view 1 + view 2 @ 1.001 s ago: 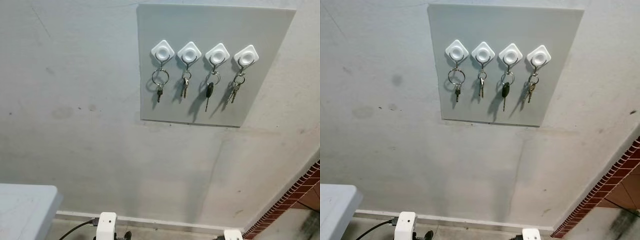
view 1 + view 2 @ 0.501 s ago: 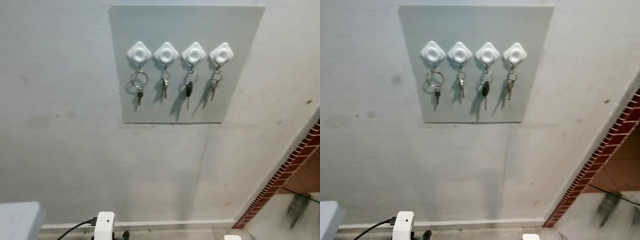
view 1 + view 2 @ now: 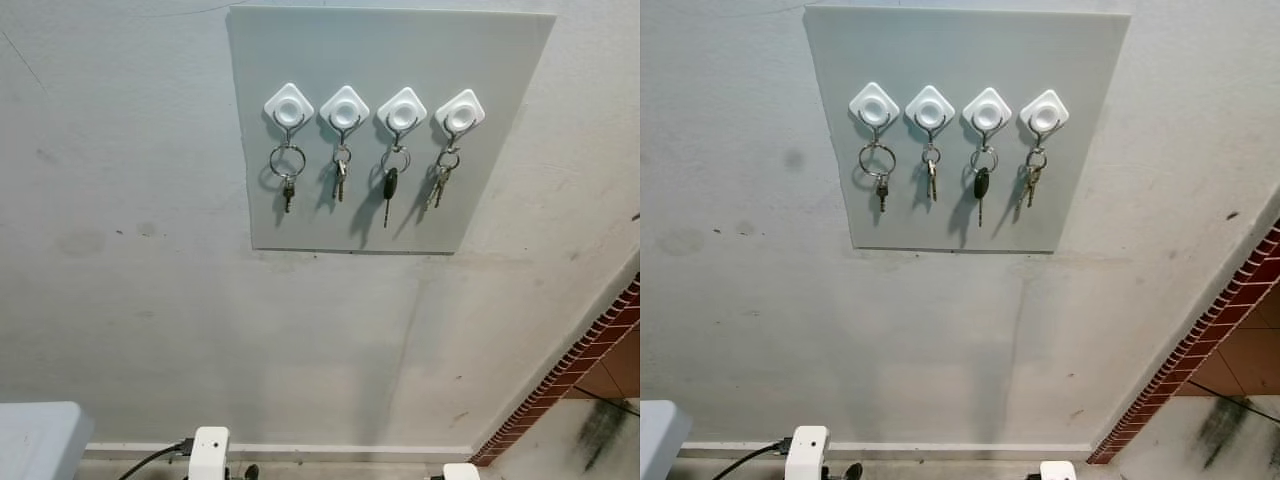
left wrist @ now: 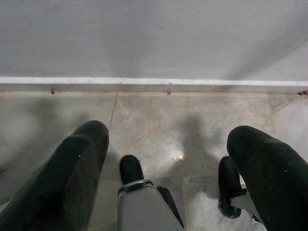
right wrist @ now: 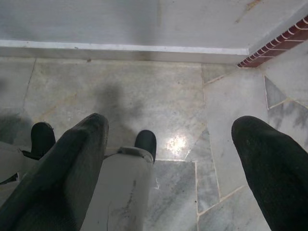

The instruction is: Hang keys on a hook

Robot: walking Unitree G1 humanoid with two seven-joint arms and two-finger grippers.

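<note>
Board: I see a pale grey panel point(image 3: 390, 60) fixed flat on the wall point(image 3: 130, 250), up high in my head view.
Hooks: four white diamond-shaped hooks point(image 3: 345, 108) sit in a row across the panel, evenly spaced.
Keys: every hook carries a set. On the leftmost I read a large ring with a small key point(image 3: 287, 170); next a short key bunch point(image 3: 340, 177); then a black-headed key point(image 3: 389, 187); on the rightmost a small cluster point(image 3: 439, 180). All hang free against the panel, casting shadows.
Left gripper: my left gripper point(image 4: 168, 163) hangs low, pointing at the stone floor point(image 4: 159, 120); its two black fingers stand wide apart with nothing between them.
Right gripper: my right gripper point(image 5: 168, 159) also points down at the floor, fingers spread wide, holding nothing.
Feet: I can see the robot's black feet point(image 4: 131, 168) below the left gripper.
Surroundings: a white skirting strip point(image 4: 144, 82) runs along the wall's base; a red brick edge point(image 3: 600, 350) rises on my right; a pale table corner point(image 3: 40, 440) sits at lower left.
</note>
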